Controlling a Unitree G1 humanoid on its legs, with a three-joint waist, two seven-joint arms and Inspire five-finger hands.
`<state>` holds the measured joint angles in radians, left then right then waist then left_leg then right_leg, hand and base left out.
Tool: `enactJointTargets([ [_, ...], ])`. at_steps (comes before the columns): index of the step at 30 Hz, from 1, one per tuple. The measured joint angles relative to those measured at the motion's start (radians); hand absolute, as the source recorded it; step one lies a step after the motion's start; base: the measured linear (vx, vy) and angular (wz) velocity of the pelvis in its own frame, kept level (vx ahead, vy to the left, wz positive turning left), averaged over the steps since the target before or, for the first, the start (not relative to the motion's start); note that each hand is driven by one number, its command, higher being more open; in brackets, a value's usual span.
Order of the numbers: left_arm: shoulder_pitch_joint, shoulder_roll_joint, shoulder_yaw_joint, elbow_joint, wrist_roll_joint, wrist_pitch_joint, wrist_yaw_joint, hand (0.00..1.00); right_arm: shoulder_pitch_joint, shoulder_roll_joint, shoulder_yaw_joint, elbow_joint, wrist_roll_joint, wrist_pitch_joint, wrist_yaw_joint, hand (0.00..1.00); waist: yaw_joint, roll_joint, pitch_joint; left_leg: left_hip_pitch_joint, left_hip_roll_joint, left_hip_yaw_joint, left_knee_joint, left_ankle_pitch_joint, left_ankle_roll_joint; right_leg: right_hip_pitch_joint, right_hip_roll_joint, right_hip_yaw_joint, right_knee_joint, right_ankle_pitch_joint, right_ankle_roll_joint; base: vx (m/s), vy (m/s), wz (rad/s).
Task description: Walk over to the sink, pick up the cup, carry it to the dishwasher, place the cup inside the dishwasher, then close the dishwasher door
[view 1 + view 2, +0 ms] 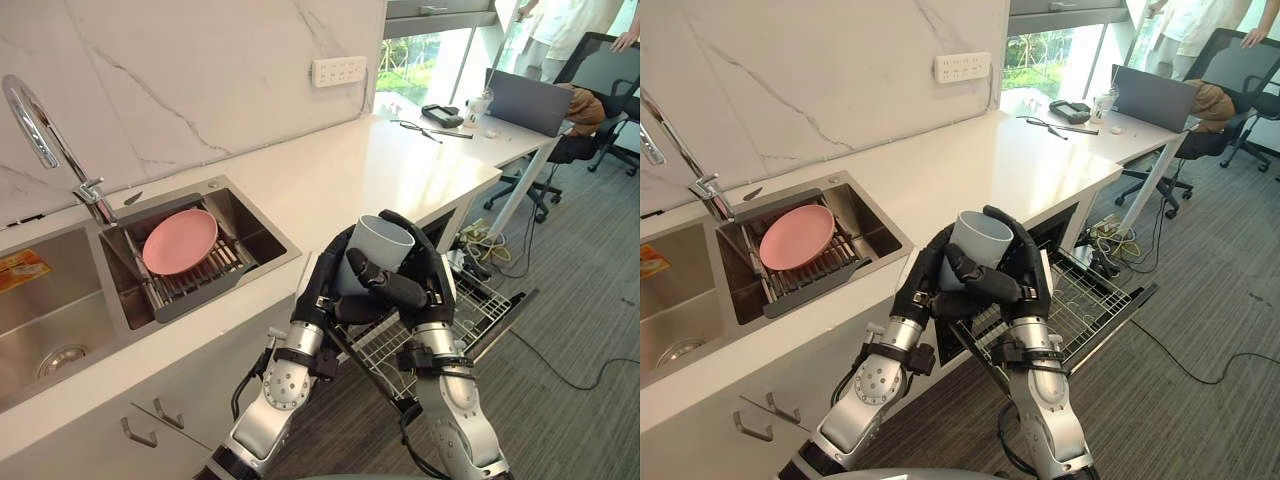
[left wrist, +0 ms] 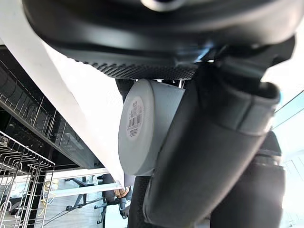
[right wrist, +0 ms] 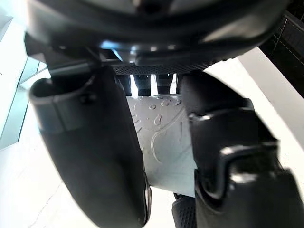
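Observation:
A pale grey cup (image 1: pixel 378 247) is held upright between both hands, above the counter's front edge and the pulled-out dishwasher rack (image 1: pixel 400 340). My left hand (image 1: pixel 322 285) curls round its left side; the cup's base with a barcode label (image 2: pixel 135 118) shows past that hand in the left wrist view. My right hand (image 1: pixel 418 285) wraps the right side, its thumb lying across the front of the cup. The right wrist view shows the cup's embossed wall (image 3: pixel 164 142) between thumb and fingers. The dishwasher door (image 1: pixel 495 320) hangs open under the counter.
A sink (image 1: pixel 240 215) with a pink plate (image 1: pixel 180 240) on a drying rack lies to the left, beside a tap (image 1: pixel 45 135). The white counter (image 1: pixel 370 165) runs right to a desk with a laptop (image 1: pixel 528 100), office chairs and a standing person (image 1: pixel 560 30). Carpet lies right of the door.

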<state>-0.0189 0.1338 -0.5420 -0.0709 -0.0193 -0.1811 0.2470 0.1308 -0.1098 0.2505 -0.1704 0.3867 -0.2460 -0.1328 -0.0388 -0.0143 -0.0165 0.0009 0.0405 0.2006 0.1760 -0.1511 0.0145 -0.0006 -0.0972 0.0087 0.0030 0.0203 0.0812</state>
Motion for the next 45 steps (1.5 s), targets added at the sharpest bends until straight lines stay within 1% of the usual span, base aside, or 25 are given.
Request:
enactJointTargets([
  [5, 0.001, -0.004, 0.016, -0.053, 0.000, -0.002, -0.026, 0.90, -0.001, 0.017, -0.060, -0.035, -0.082, 0.006, -0.001, 0.30, 0.002, -0.001, 0.001, 0.001, 0.000, 0.000, -0.001, 0.000, 0.000, 0.001, 0.000, 0.000, 0.000, 0.000, 0.000, 0.00, 0.000, 0.00],
  [6, 0.003, -0.008, 0.030, -0.069, -0.001, -0.009, -0.031, 0.90, -0.002, 0.020, -0.086, -0.048, -0.107, 0.006, -0.007, 0.30, 0.002, -0.001, 0.001, 0.001, 0.000, 0.000, -0.001, 0.000, 0.000, 0.001, 0.000, 0.000, 0.000, 0.000, 0.000, 0.00, 0.000, 0.00],
  [11, 0.047, -0.031, 0.110, -0.119, -0.004, -0.037, -0.032, 0.90, -0.003, 0.041, -0.163, -0.050, -0.137, 0.006, -0.029, 0.30, 0.002, -0.003, 0.002, 0.001, 0.001, 0.000, -0.002, 0.000, 0.000, 0.001, 0.001, 0.000, 0.000, 0.000, 0.000, 0.00, 0.000, 0.00],
  [15, 0.079, -0.033, 0.162, -0.119, -0.058, -0.042, -0.035, 0.90, -0.003, 0.043, -0.197, -0.050, -0.156, 0.007, -0.029, 0.30, 0.003, -0.005, 0.004, 0.001, 0.001, 0.000, -0.004, 0.000, 0.000, 0.001, 0.001, 0.000, -0.001, 0.000, 0.000, 0.00, 0.000, 0.00],
  [20, 0.125, -0.033, 0.165, -0.119, -0.115, -0.042, -0.068, 0.90, -0.003, 0.047, -0.220, -0.050, -0.180, 0.012, -0.028, 0.30, 0.005, -0.007, 0.008, 0.001, 0.001, 0.000, -0.005, -0.001, -0.001, 0.001, 0.001, -0.001, -0.003, 0.000, 0.000, 0.00, 0.000, 0.00],
  [24, 0.171, -0.031, 0.161, -0.106, -0.178, -0.042, -0.134, 0.90, 0.000, 0.049, -0.251, -0.047, -0.198, 0.027, -0.028, 0.30, 0.005, -0.008, 0.021, 0.001, 0.001, 0.000, -0.005, -0.001, -0.002, 0.001, 0.001, -0.001, -0.003, 0.000, 0.000, 0.00, 0.000, 0.00],
  [28, 0.214, -0.016, 0.163, 0.033, -0.209, -0.039, -0.209, 0.90, 0.015, 0.049, -0.298, -0.027, -0.214, 0.037, -0.026, 0.30, 0.005, -0.006, 0.036, 0.001, 0.002, 0.001, -0.005, -0.002, -0.002, 0.001, 0.001, 0.000, -0.003, 0.000, 0.000, 0.00, 0.000, 0.00],
  [33, 0.291, -0.013, 0.194, 0.187, -0.217, 0.001, -0.252, 0.90, 0.065, 0.044, -0.330, 0.020, -0.214, 0.048, -0.009, 0.30, 0.001, -0.004, 0.046, -0.005, 0.004, 0.002, -0.006, -0.004, -0.006, -0.004, 0.003, 0.000, -0.010, 0.000, 0.001, 0.00, 0.000, 0.00],
  [35, 0.314, -0.010, 0.210, 0.211, -0.218, 0.004, -0.258, 0.90, 0.081, 0.032, -0.333, 0.044, -0.214, 0.050, 0.002, 0.30, 0.001, -0.004, 0.047, -0.009, 0.005, 0.002, -0.005, -0.005, -0.008, -0.006, 0.004, -0.001, -0.012, 0.000, 0.001, 0.00, 0.000, 0.00],
  [40, 0.321, 0.009, 0.240, 0.308, -0.218, 0.004, -0.281, 0.90, 0.109, 0.026, -0.336, 0.086, -0.215, 0.060, 0.025, 0.30, 0.000, -0.002, 0.052, -0.008, 0.005, -0.001, -0.010, -0.005, -0.008, -0.003, 0.004, -0.005, -0.018, 0.000, 0.001, 0.00, 0.000, 0.01],
  [45, 0.316, 0.012, 0.297, 0.508, -0.217, 0.012, -0.289, 0.90, 0.116, 0.023, -0.345, 0.182, -0.233, 0.072, 0.046, 0.30, -0.002, 0.003, 0.055, -0.007, 0.003, -0.006, -0.019, -0.003, -0.006, -0.002, 0.004, -0.013, -0.024, 0.000, 0.001, 0.00, -0.004, 0.02],
])
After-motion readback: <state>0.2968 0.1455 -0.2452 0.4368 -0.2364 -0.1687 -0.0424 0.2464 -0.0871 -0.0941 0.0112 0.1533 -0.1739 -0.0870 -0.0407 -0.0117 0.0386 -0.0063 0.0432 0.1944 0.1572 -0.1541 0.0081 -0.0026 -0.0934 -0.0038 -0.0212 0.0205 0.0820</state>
